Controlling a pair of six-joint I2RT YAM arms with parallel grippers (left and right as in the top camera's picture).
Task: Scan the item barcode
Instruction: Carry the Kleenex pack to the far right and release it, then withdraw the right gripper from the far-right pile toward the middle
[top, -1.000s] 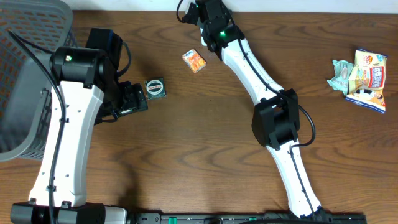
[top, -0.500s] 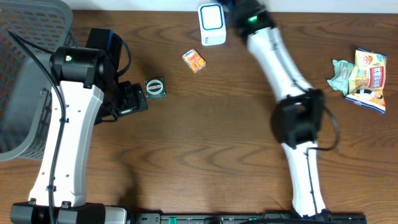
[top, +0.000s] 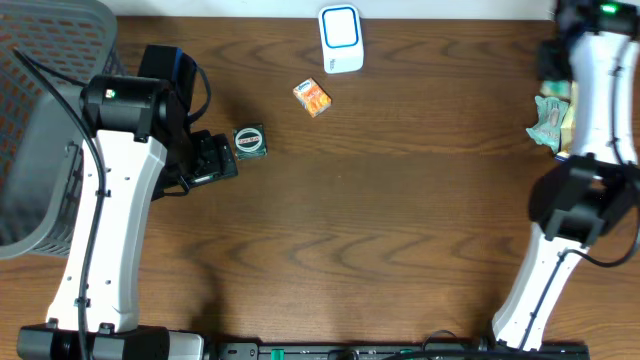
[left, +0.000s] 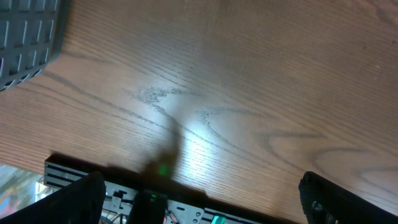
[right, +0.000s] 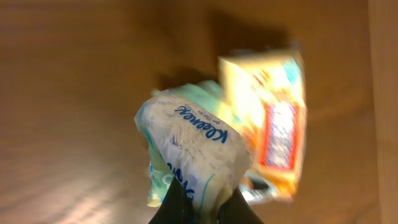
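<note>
As the right hand (right: 198, 204) hovers closed, tissue pack (right: 193, 143) is held in its fingers.

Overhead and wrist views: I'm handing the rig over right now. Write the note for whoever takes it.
Left gripper: open, empty, near the small square box.
Right gripper: shut, holding the Kleenex tissue pack above the yellow snack bag at the far right.
Barcode scanner: far edge, centre; the small orange box lies near it.
Done: Kleenex tissue pack lifted and taken to the scanner.
Left: put the tissue pack down.
</note>
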